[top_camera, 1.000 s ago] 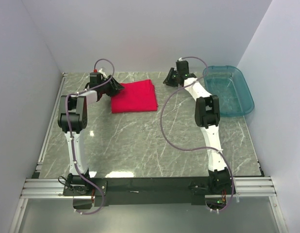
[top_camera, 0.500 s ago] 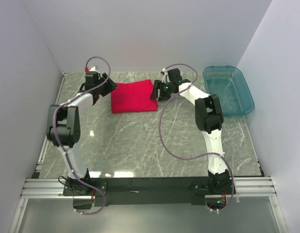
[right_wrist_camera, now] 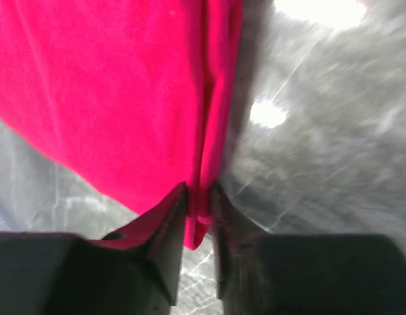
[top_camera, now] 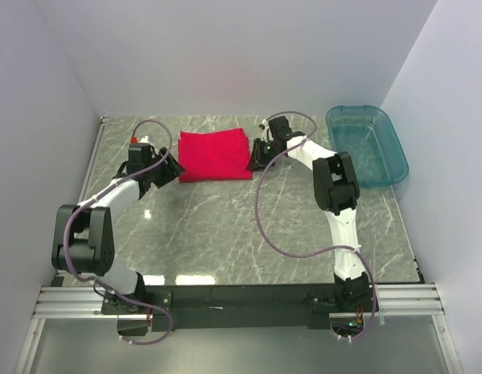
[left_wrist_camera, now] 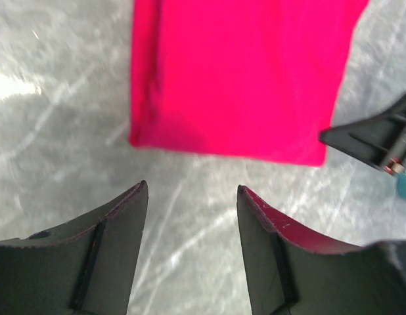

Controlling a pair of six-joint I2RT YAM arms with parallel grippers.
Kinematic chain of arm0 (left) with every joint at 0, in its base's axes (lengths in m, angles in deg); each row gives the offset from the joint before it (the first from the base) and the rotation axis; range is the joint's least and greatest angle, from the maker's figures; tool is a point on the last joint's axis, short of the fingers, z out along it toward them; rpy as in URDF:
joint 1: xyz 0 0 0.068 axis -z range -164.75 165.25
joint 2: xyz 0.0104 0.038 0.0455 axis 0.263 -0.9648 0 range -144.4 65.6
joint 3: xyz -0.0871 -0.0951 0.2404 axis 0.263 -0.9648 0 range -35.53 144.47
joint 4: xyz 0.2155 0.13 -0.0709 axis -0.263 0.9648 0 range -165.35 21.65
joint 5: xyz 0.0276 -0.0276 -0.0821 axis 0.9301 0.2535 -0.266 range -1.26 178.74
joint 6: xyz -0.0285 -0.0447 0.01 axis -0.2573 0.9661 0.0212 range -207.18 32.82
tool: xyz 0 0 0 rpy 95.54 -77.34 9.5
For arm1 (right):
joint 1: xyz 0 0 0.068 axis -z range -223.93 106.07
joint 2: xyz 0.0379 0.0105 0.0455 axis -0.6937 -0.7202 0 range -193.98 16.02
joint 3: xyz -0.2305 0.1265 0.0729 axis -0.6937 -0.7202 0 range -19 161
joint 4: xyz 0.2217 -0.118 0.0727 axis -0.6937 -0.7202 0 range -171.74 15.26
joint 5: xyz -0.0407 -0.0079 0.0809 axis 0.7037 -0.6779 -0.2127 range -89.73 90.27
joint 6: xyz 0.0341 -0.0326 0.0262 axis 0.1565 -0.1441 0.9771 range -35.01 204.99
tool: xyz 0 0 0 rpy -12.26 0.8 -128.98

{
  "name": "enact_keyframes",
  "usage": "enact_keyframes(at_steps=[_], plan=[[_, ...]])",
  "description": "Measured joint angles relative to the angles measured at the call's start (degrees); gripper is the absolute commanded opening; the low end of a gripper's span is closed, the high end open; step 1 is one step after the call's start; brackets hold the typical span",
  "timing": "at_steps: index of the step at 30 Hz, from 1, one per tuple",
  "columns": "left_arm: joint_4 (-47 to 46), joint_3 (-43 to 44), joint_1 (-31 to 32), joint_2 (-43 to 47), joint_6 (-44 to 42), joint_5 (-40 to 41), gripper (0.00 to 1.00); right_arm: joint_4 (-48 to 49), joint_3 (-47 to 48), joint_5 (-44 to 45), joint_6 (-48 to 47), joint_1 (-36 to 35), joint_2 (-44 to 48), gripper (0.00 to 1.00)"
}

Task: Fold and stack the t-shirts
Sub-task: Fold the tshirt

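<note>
Marble tabletop (top_camera: pixel 225 234) w/ folded red t-shirt (top_camera: pixel 215 154)

- t-shirt (top_camera: pixel 215 154): plain bright red, one solid colour.
- table (top_camera: pixel 225 226): grey-green marble pattern with thin white veins.
- tub (top_camera: pixel 396 148): see-through teal.
- left gripper (left_wrist_camera: pixel 192 197) and right gripper (right_wrist_camera: pixel 198 197): black fingers.
- left arm (top_camera: pixel 120 189) and right arm (top_camera: pixel 346 241): white links, black joints.
- cables (top_camera: pixel 256 204): dull purple.
- walls (top_camera: pixel 225 54): pale lilac-white.
</note>
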Motion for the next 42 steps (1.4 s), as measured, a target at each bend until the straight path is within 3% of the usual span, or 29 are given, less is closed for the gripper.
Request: enact_keyframes(at_steps=[4,13,14,18,19,23,28,36,42], plan=[[0.17,-3.34,0.02,5.51,0.33,-1.92,0.62,1.7,-4.68,-5.14,0.07,0.61,1.38,0.0],[-0.42,-12.02,0.07,13.44,0.76,-3.76,0.61,-1.03,-23.02,-9.03,-5.42,2.25,12.72,0.0],[-0.42,-12.94,0.13,13.92,0.81,-4.2,0.61,-1.68,-24.7,-8.85,-6.64,2.45,13.94,0.02],[-0.68,-14.91,1.97,15.26,0.96,-6.62,0.6,-8.0,-30.42,-7.52,-13.49,3.65,19.28,0.49],[-1.16,-14.91,2.8,15.32,1.05,-7.21,0.6,-9.62,-31.63,-7.67,-15.37,4.28,20.65,0.53],[-4.26,-14.53,7.87,16.0,2.38,-9.27,0.58,-13.97,-34.51,-6.4,-23.1,8.44,27.32,0.5],[-9.33,-10.25,14.01,11.89,4.52,-10.4,0.47,-14.05,-31.15,-6.91,-29.38,12.79,32.24,0.41],[-17.0,-5.2,15.8,-5.05,7.23,-11.19,0.36,-6.84,-17.05,-11.61,-23.82,12.39,19.8,0.42],[-17.62,-4.07,15.87,-10.84,7.3,-11.67,0.35,-6.49,-10.78,-11.15,-20.98,12.15,11.8,0.41]])
